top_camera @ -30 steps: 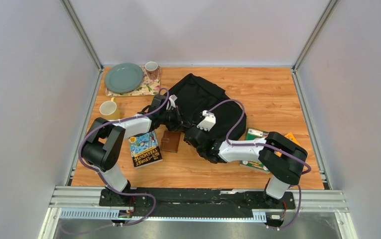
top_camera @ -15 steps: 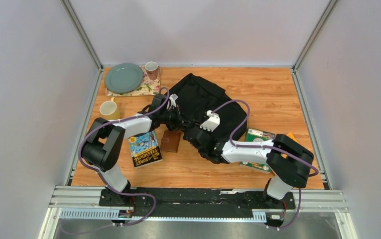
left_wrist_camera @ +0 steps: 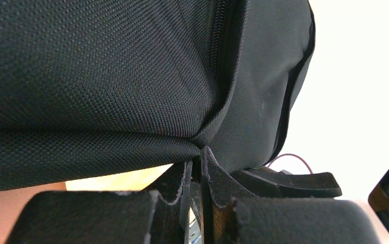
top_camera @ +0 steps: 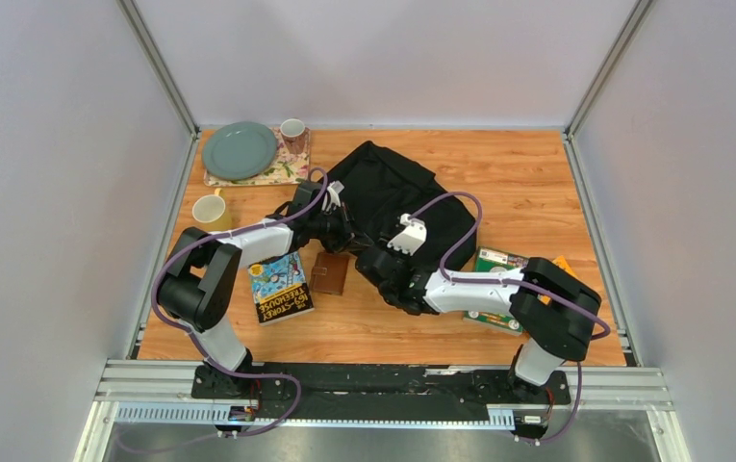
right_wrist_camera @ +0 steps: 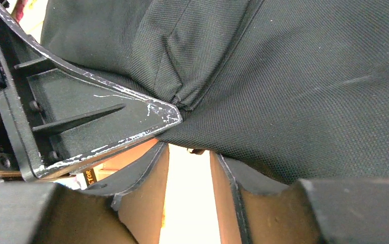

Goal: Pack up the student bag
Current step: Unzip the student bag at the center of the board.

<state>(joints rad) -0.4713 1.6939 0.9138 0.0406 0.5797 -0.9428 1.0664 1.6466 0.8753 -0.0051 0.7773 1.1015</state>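
The student bag (top_camera: pixel 397 192) is a large black backpack lying flat mid-table. My left gripper (top_camera: pixel 338 229) is at its left edge, and in the left wrist view the gripper (left_wrist_camera: pixel 196 156) is shut on a pinched fold of the bag's fabric (left_wrist_camera: pixel 106 91) beside a zip. My right gripper (top_camera: pixel 383 262) is at the bag's near edge. In the right wrist view the gripper (right_wrist_camera: pixel 188 151) is open, with a bright gap between the jaws. The bag's fabric (right_wrist_camera: pixel 294 91) lies just over the fingertips. The left gripper's finger (right_wrist_camera: pixel 85 119) shows close on the left.
A brown wallet (top_camera: pixel 329 273) and a colourful book (top_camera: pixel 280 287) lie left of the bag's near edge. A yellow mug (top_camera: pixel 212 211), green plate (top_camera: pixel 240 150) and cup (top_camera: pixel 293 134) stand at the back left. A green item (top_camera: pixel 494 262) and an orange one (top_camera: pixel 563 264) lie under the right arm.
The right arm's elbow has shifted slightly right and its wrist has edged a little along the bag's near edge. The left arm and the bag have stayed put.
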